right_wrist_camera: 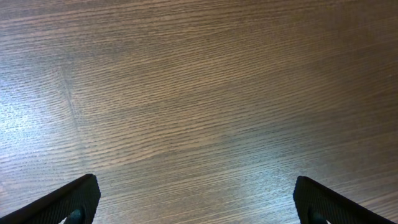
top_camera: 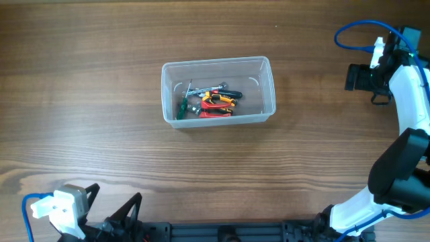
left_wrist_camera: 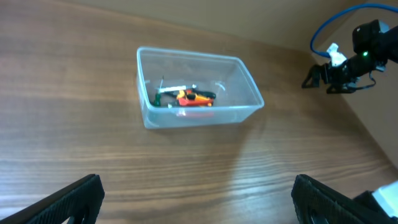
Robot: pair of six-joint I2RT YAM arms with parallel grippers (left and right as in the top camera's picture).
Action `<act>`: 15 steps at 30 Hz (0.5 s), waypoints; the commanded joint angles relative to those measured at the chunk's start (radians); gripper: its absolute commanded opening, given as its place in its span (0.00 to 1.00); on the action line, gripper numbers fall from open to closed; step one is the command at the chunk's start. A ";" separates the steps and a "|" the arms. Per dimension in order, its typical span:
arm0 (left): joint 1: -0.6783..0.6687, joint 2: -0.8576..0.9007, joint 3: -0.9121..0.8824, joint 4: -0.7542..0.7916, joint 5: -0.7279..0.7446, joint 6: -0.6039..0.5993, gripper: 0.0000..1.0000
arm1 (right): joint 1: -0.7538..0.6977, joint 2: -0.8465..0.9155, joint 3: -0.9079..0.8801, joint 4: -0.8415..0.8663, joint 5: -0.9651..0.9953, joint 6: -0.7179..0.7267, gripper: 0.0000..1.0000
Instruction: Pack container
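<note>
Clear container [top_camera: 216,62] near the middle of the worktop [top_camera: 80,81], with hand tools [top_camera: 209,101] heaped against its near wall. The left tool [left_wrist_camera: 196,183], by the near left corner, and the right tool [right_wrist_camera: 196,182], by the far right corner, both stand spread wide and hold nothing. Likely hazards: a tool descending onto the thin rim could tip or skid the seemingly light tub; a reach into the heap could snag one item and drag others out
</note>
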 commanded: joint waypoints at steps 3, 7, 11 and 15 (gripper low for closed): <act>0.000 -0.002 -0.022 0.052 -0.037 0.052 1.00 | 0.000 0.001 -0.001 0.002 0.018 0.004 1.00; 0.011 -0.002 -0.091 0.138 -0.037 0.052 1.00 | 0.000 0.001 -0.001 0.002 0.018 0.004 1.00; 0.090 -0.002 -0.201 0.281 -0.036 0.052 1.00 | 0.000 0.001 -0.001 0.002 0.018 0.004 1.00; 0.190 -0.029 -0.319 0.446 -0.006 0.063 1.00 | 0.000 0.001 -0.001 0.002 0.018 0.004 1.00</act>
